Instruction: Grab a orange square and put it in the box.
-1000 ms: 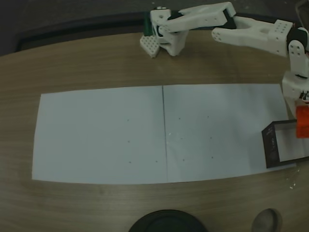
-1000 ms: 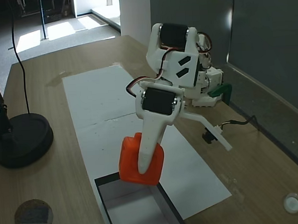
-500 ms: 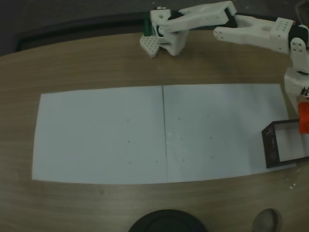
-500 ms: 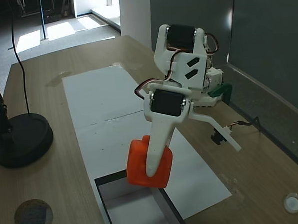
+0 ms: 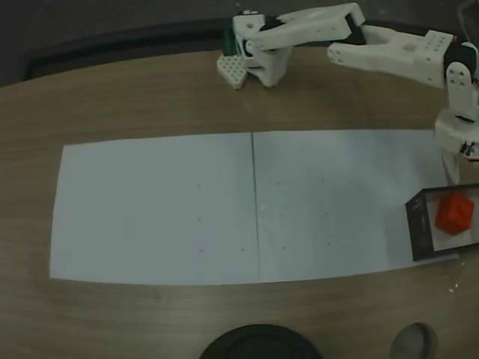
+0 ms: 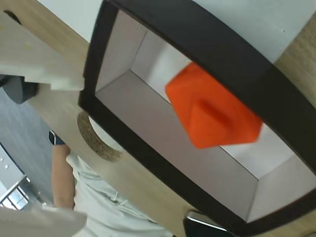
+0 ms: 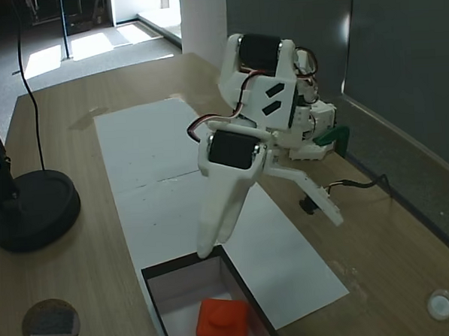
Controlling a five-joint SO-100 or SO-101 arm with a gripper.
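Note:
The orange square (image 5: 454, 213) lies loose inside the box (image 5: 418, 224), free of the gripper. In the wrist view the orange square (image 6: 212, 113) rests tilted on the pale bottom, framed by the box's dark walls (image 6: 222, 54). From the side, the orange square (image 7: 223, 324) sits at the bottom edge of the picture, within the box (image 7: 183, 265). My gripper (image 7: 271, 233) hangs open above the box's far rim, one long finger (image 7: 219, 213) pointing down and the other splayed out to the right. A pale finger (image 6: 39, 64) shows at the wrist view's upper left.
White paper sheets (image 5: 187, 209) cover the wooden table's middle. A black round lamp base (image 7: 31, 208) stands at the left, with a round hole in the table near it. The arm's base (image 5: 254, 48) sits at the far edge. A person's arm (image 6: 61, 173) shows beyond the table.
The gripper opened and let go of the orange square, which dropped into the box. The arm then drew back slightly from over the box.

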